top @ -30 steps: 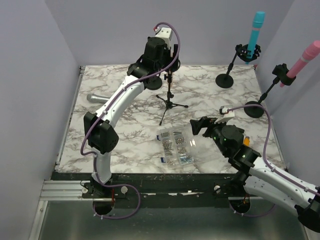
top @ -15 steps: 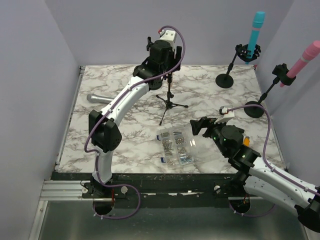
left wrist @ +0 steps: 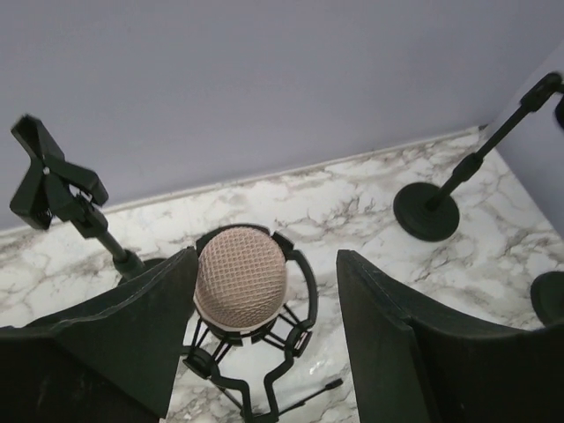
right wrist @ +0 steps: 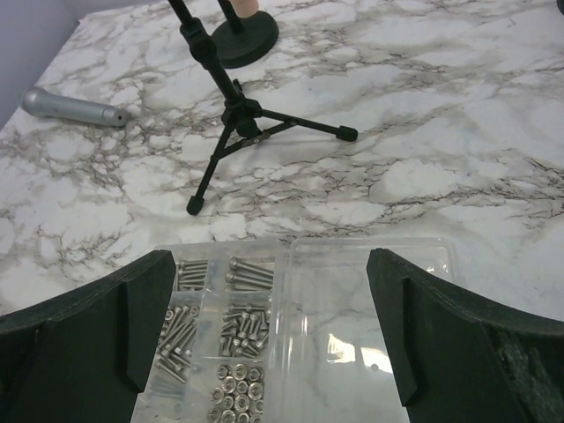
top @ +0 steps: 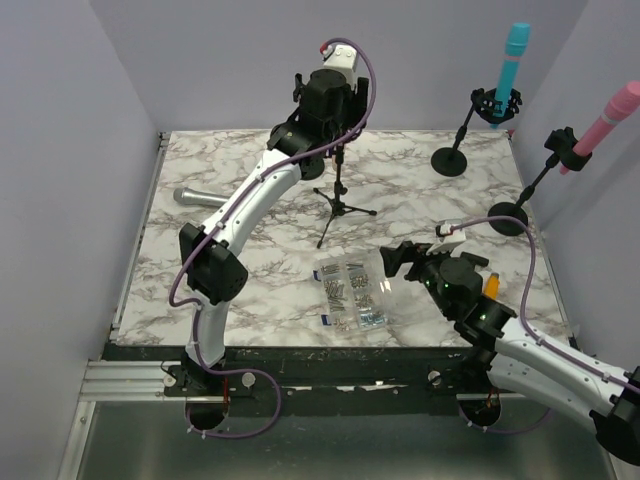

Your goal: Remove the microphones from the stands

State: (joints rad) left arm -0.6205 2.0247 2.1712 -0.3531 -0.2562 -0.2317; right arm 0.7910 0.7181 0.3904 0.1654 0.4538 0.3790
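Rising through the last second, the left gripper point(left wrist: 266, 261) has come up and a little toward the back wall, so it now looks down on the top of the tripod stand point(top: 338, 205) from above. From its own camera I can see the microphone point(left wrist: 240, 275), the one with the pinkish mesh head, sitting upright in the black shock mount point(left wrist: 286, 339) and framed between the two fingers. Those fingers are spread wide; one is just beside the mesh, and I cannot tell whether it touches, while the other is clearly apart from it. So nothing has been taken hold of and the microphone is in its stand, not yet lifted. To me the climb looks like lining up for a grasp from above, which puts the task at an early stage. The right gripper point(right wrist: 269, 264) has edged slightly nearer the front, fingers also apart, hovering over the clear screw box point(top: 352, 292)
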